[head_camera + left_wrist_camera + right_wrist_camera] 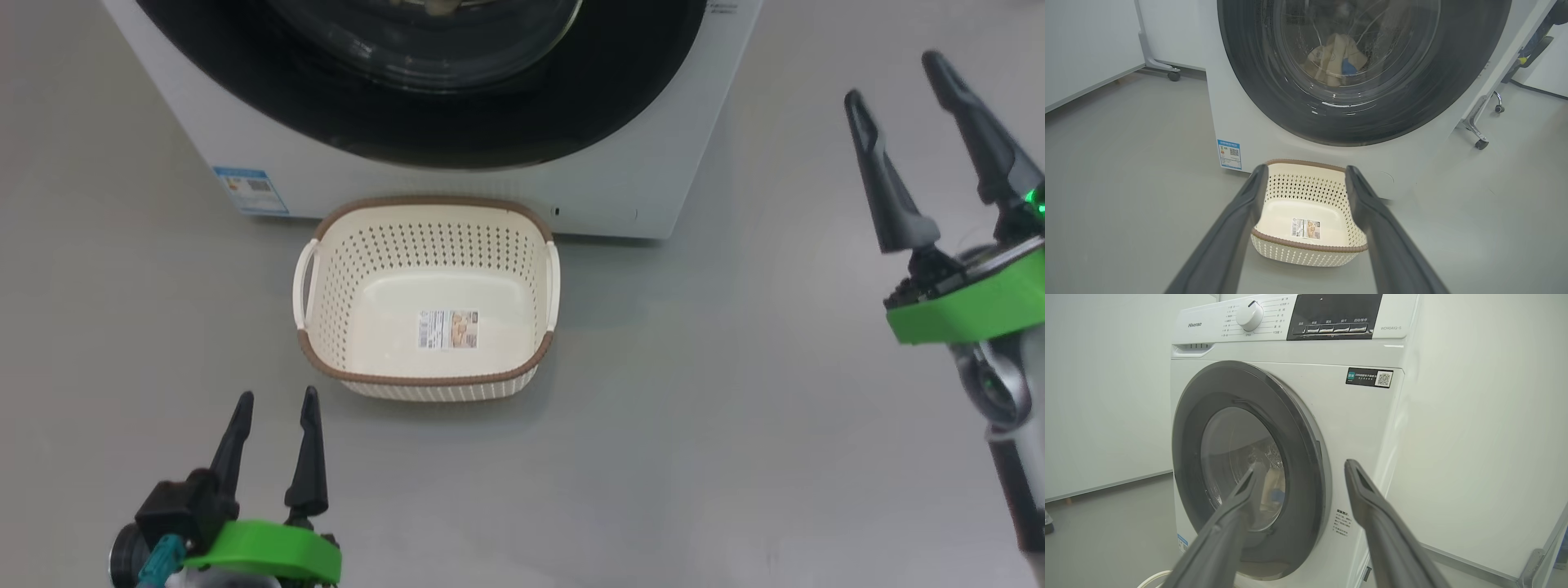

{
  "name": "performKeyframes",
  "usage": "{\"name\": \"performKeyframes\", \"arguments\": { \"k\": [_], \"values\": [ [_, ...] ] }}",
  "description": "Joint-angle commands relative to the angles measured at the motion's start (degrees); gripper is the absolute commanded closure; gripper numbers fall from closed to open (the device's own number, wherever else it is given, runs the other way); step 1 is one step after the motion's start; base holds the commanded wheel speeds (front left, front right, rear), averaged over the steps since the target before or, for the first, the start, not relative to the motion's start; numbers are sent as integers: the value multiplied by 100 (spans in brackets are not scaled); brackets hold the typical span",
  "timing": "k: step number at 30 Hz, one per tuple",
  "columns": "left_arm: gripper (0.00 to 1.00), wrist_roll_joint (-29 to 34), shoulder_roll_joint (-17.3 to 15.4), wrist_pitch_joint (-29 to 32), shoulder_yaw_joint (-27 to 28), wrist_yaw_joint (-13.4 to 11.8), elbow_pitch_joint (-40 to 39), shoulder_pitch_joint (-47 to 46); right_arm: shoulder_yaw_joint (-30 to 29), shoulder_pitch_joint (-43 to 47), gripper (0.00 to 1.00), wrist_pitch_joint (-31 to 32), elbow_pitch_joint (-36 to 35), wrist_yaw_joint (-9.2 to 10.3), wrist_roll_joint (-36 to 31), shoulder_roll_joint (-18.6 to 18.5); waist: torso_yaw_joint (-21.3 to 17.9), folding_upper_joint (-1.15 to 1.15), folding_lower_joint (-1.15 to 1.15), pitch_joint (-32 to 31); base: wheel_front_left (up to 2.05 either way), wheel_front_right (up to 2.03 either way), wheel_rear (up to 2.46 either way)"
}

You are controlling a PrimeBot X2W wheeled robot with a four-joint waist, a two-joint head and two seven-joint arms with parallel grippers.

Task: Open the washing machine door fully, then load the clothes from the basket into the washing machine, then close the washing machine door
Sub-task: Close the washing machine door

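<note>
The large round glossy black washing machine door (1274, 110) is looking flush against the white boxy front-loading washing machine (457, 184), so the right gripper (892, 75), hanging at the far right with fingers spread and empty, is best staying clear unless the latch needs one firm rim press. The pale yellow clothes (1331, 57) are lying inside behind the glass, while the small cream perforated plastic basket (429, 380), just in front of the machine, is holding nothing but its label sticker (447, 328); the left gripper (277, 396) is hovering near-left of it, fingers apart
</note>
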State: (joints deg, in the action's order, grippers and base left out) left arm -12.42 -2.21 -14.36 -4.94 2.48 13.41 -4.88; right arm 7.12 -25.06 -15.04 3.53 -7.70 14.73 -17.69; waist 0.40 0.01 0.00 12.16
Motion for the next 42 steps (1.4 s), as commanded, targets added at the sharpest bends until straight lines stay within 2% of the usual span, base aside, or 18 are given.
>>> {"name": "performKeyframes", "arguments": {
  "k": [1,13,20,28,42],
  "values": [
    [0,-53,-66,-63,247,6,-121,20,12,200,0,4,-238,21,-79,-37,-199,-1,0,-500,0,0,0],
    [0,-137,-66,-63,179,-42,-102,250,-474,1794,0,4,-548,21,-87,216,-160,-1,0,-866,0,0,0],
    [0,-190,-66,-63,170,33,-249,376,-712,2319,0,4,-574,21,-157,473,-165,-1,0,-896,0,0,0],
    [0,-203,-66,-63,221,113,-368,514,-962,2730,0,4,-514,21,-268,817,-223,-1,0,-909,0,0,0],
    [0,-24,-66,-63,312,160,-591,581,-1145,3003,0,4,-269,21,-390,1114,-261,-1,0,-958,0,0,0]
  ]
}}
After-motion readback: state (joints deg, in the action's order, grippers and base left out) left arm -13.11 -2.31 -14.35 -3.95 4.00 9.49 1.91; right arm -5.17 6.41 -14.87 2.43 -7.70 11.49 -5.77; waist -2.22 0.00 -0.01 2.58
